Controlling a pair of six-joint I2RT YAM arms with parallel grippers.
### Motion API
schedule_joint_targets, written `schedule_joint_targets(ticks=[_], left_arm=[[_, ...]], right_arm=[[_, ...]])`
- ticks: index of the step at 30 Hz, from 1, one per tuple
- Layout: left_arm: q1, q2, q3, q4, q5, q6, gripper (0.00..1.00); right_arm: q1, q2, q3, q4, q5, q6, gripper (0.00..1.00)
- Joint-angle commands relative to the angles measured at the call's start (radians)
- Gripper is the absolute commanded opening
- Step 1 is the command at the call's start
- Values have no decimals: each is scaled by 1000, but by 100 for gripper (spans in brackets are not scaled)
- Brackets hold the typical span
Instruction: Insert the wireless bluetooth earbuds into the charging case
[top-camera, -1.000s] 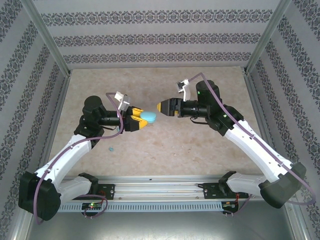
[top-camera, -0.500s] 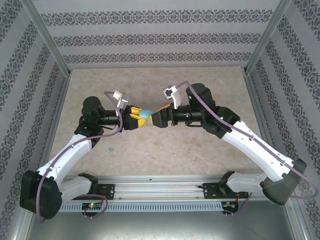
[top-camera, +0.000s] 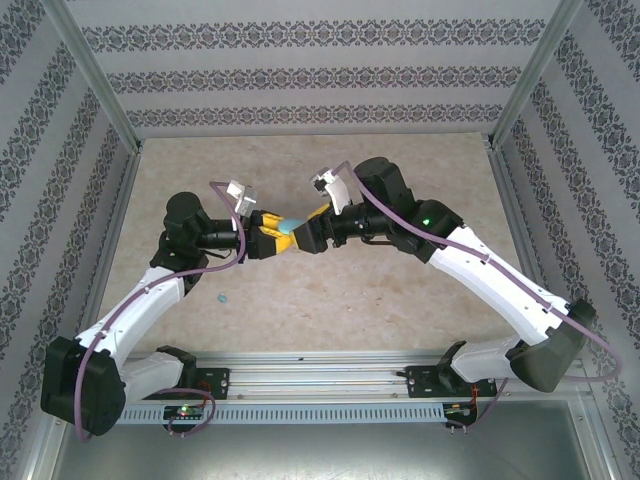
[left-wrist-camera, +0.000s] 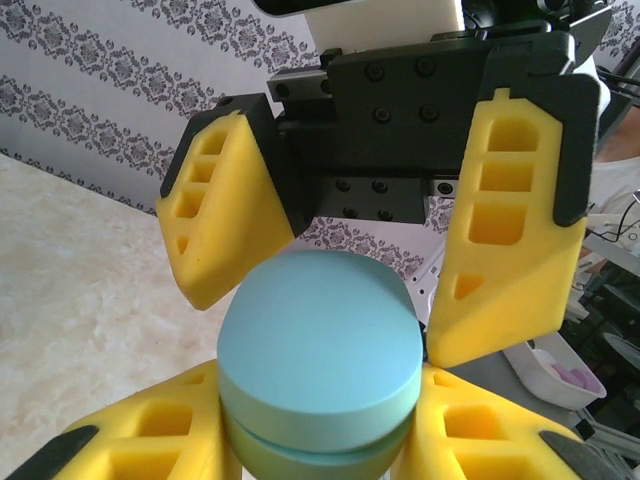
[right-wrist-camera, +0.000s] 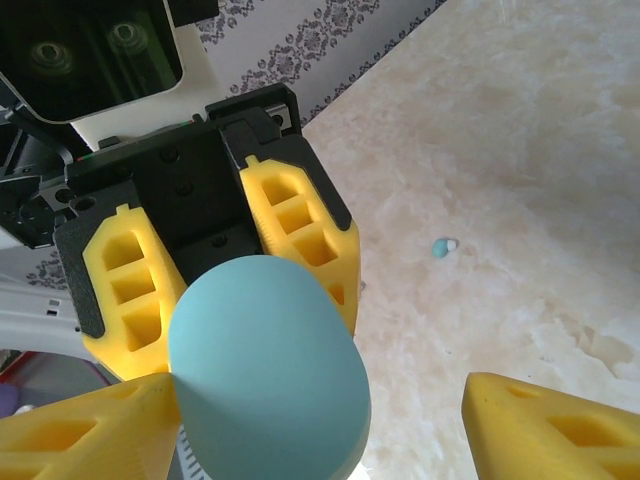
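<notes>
Earbud (right-wrist-camera: 443, 246), light blue, lay on the table (top-camera: 400, 300) while the left gripper (top-camera: 274, 237) pinched the turquoise case (top-camera: 287, 228) and the right gripper (top-camera: 309, 232) stood spread around it.

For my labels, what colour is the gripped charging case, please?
Light turquoise; the charging case shows best in the left wrist view.

— What is lying under everything?
— A beige marbled desk (top-camera: 400, 290) is stretching back toward its far edge.
— And around it?
— Striped, patterned wall panels (top-camera: 320, 75) are standing along the far, left and right edges, with metal posts (top-camera: 95, 75) rising at the far corners. A blurred white tray (left-wrist-camera: 548, 362) is holding something pinkish.
</notes>
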Motion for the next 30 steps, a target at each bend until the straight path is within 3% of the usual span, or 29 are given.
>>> schedule_joint_targets(ticks=[1,11,30], left_arm=[[8,0,15,65,42,-23,17],[7,13,12,147,79,-96,17],[8,25,21,215,106,-149,17]], right_arm=[[10,2,29,-29,81,-49,72],[-27,-7,18,-5,136,-30,58],[-52,41,27,12,69,7,51]])
